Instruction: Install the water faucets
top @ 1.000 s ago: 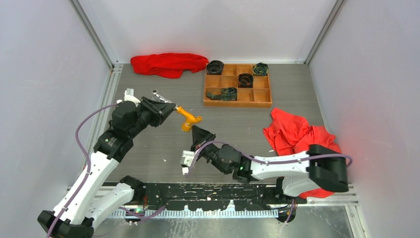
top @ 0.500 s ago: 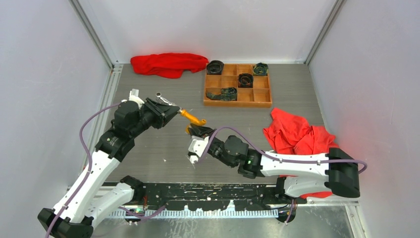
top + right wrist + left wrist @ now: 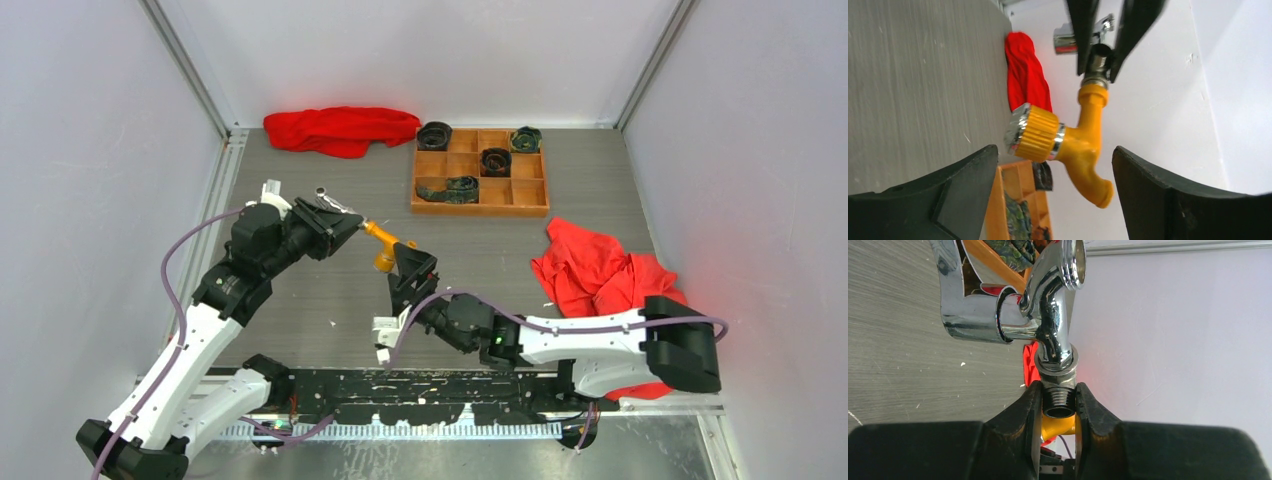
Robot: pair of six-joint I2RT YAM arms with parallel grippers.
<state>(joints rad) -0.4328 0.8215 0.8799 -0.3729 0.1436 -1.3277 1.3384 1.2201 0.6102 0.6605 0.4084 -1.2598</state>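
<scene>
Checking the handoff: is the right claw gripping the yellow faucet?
No, the right claw stands open, with gaps on both sides of the yellow faucet.

We reckon the silver faucet is mirror-polished chrome, glossy enough to throw orange and red reflections, though its threaded end is a duller, darker metal. The orange-yellow faucet has a smooth satin body. Plastic or painted metal, we can't tell. Its knob is ribbed, with a shiny chrome ring. The left gripper and right gripper look like matt black plastic to us. The table is matt grey with a fine brushed grain. The far red cloth and the near red cloth are soft, matt, crumpled fabric. The tray looks like plain matt wood.
</scene>
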